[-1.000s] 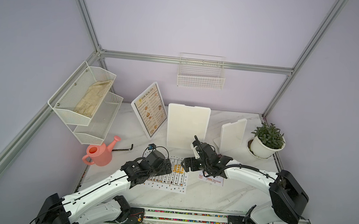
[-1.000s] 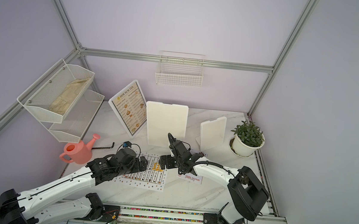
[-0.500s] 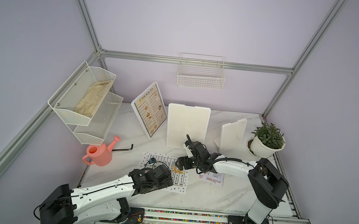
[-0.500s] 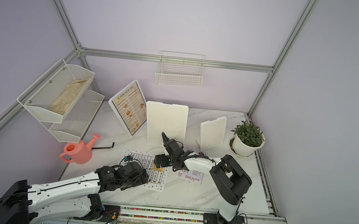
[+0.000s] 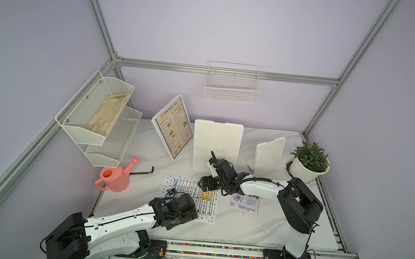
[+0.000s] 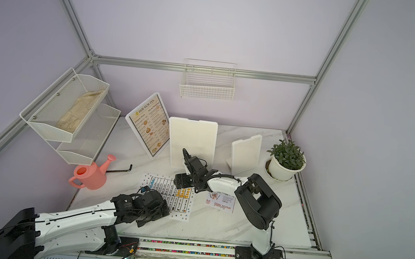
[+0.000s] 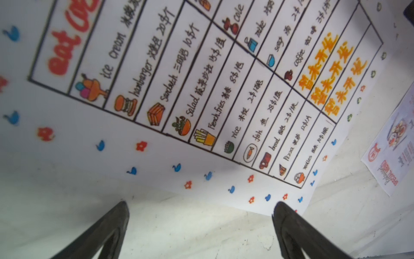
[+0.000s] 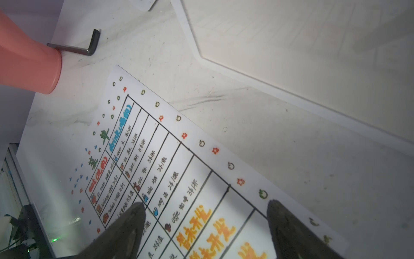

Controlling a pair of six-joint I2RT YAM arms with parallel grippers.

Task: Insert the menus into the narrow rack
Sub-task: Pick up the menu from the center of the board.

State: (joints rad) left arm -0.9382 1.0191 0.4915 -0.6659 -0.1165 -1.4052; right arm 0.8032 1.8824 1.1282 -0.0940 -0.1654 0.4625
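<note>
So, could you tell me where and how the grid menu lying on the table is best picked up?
The grid menu lies flat on the table, so nothing sticks up to pinch. Probably best to take its near corner, coming in low from the front edge, where the left hand already waits open.

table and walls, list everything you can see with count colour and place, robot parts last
dim sum inn menu: 1, cream, propped upright at back left of table
grid menu: 1, white with dotted edge, flat at front centre
special menu leaflet: 1, pale, flat, right of grid menu
boards: 2, white, standing at back, large centre, small right
potted plant: 1, green in white pot, back right
watering can: 1, pink, left
hex key: 1, black, beside the can
tiered mesh rack: 1, white, left wall, beige cloth in top tier
wire basket: 1, white, back wall
left pincer: open, at grid menu's near edge
right pincer: open, over grid menu's far end
</note>
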